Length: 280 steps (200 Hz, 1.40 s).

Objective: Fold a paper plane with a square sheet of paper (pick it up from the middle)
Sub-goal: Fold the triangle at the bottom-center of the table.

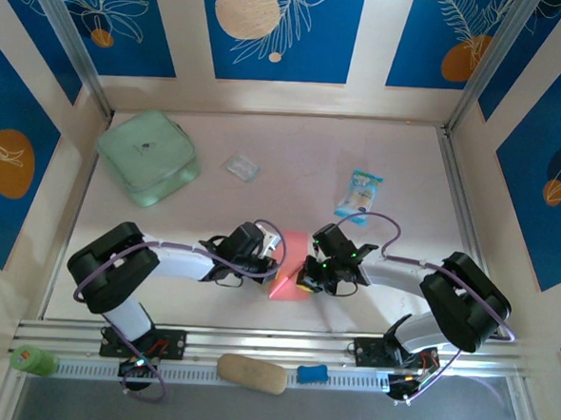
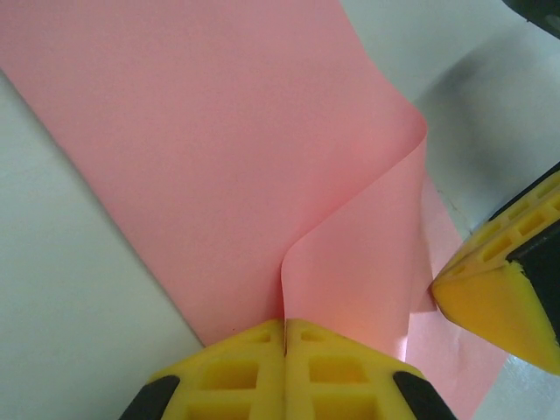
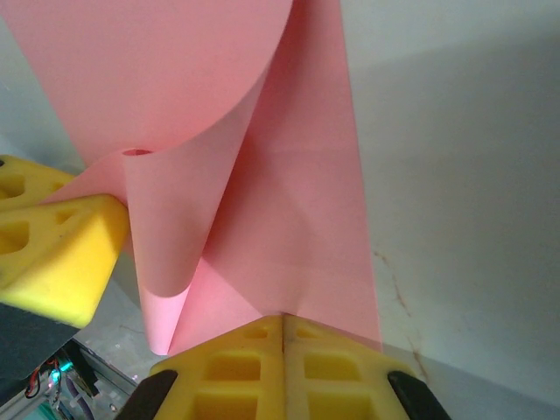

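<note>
I have the square sheet of paper (image 1: 291,266) by the middle of the table's (image 1: 398,308) near edge. Left gripper (image 2: 284,337) is clamped on a raised fold. Right gripper (image 3: 282,328) is closed, apparently pinching the edge. The sheet looks light, limp and easily creased, so take it near the edges and pull gently.

Lab robot cell: enclosed table (image 1: 294,144), blue floral-print panels (image 1: 314,55).
</note>
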Each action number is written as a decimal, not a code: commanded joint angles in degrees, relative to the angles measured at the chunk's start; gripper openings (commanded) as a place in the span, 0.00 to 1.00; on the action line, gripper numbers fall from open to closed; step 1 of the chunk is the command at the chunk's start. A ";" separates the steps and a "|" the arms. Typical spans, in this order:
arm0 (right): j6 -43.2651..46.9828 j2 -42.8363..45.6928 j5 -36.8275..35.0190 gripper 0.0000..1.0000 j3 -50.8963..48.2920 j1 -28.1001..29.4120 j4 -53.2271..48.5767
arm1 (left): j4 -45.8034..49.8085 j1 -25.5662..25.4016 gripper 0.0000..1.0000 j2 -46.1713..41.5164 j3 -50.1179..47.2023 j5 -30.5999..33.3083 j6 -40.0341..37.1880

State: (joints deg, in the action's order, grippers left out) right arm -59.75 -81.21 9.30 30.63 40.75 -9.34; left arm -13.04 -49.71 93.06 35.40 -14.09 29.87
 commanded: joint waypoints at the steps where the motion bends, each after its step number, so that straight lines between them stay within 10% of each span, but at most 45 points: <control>1: 0.77 1.33 -0.46 0.05 -0.59 -0.41 -2.81 | 1.17 0.32 0.00 1.44 0.25 -0.94 -0.10; 81: -0.77 9.41 2.82 0.08 -0.05 -2.52 2.36 | -0.29 0.22 0.00 -1.98 -2.35 0.25 4.83; 280: -3.75 -6.85 3.65 0.02 2.37 1.37 13.19 | -0.76 -0.47 0.00 -1.64 -2.40 0.78 6.40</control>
State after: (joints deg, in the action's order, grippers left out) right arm -62.65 -87.31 12.60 35.00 42.06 2.50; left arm -15.44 -49.93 91.57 32.86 -13.43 37.39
